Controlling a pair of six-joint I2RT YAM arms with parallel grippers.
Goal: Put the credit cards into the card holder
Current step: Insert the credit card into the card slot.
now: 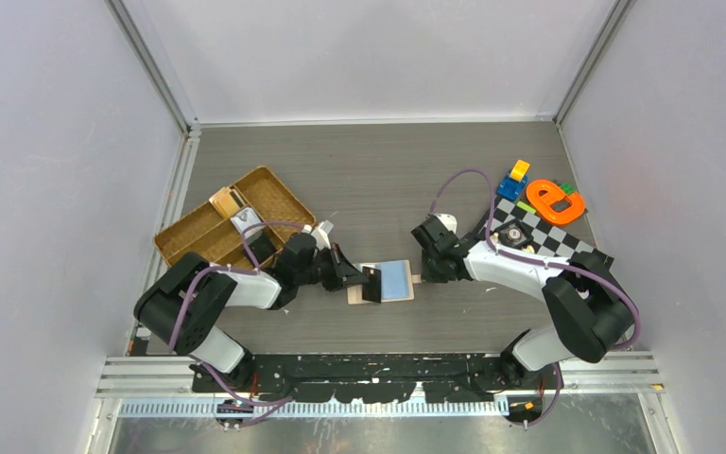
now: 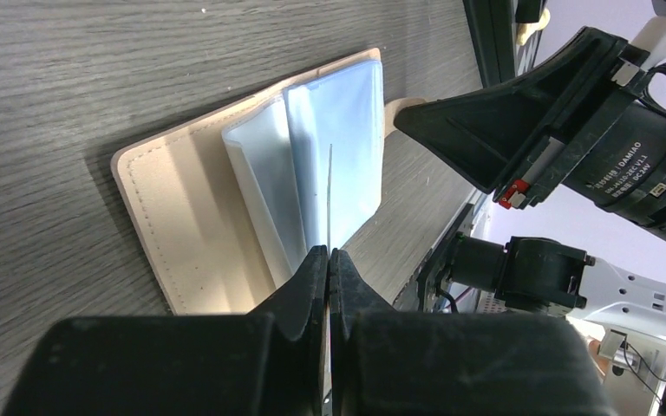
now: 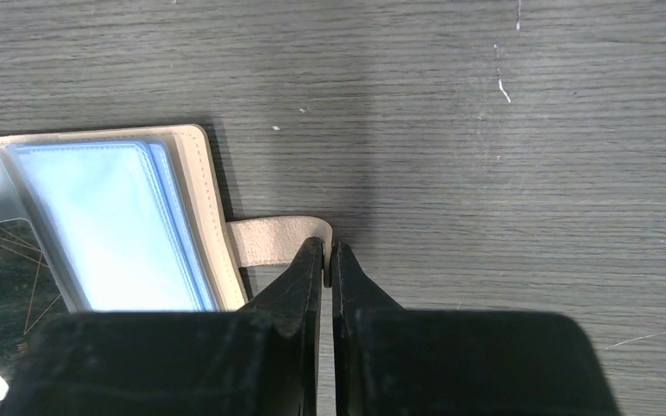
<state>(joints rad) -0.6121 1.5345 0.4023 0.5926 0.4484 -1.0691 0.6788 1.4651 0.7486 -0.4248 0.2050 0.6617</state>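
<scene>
Dark wood-grain tabletop (image 1: 359, 170): at centre frame the left gripper (image 2: 329, 260) is clamped on the long edge of a thin, stiff, slick-looking credit card (image 2: 329, 195), edge-down over the open card holder (image 2: 182, 225), whose soft pockets probably flex; to the right, the right gripper (image 3: 329, 253) pinches its tab (image 3: 269, 241).

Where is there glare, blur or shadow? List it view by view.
Top external: even, soft light, walls splayed by the wide lens. Left wrist: left gripper a blurred dark mass, card holder sharp. Right wrist: clear pockets washed out bluish-white, a soft shadow on the table beside the tab.
</scene>
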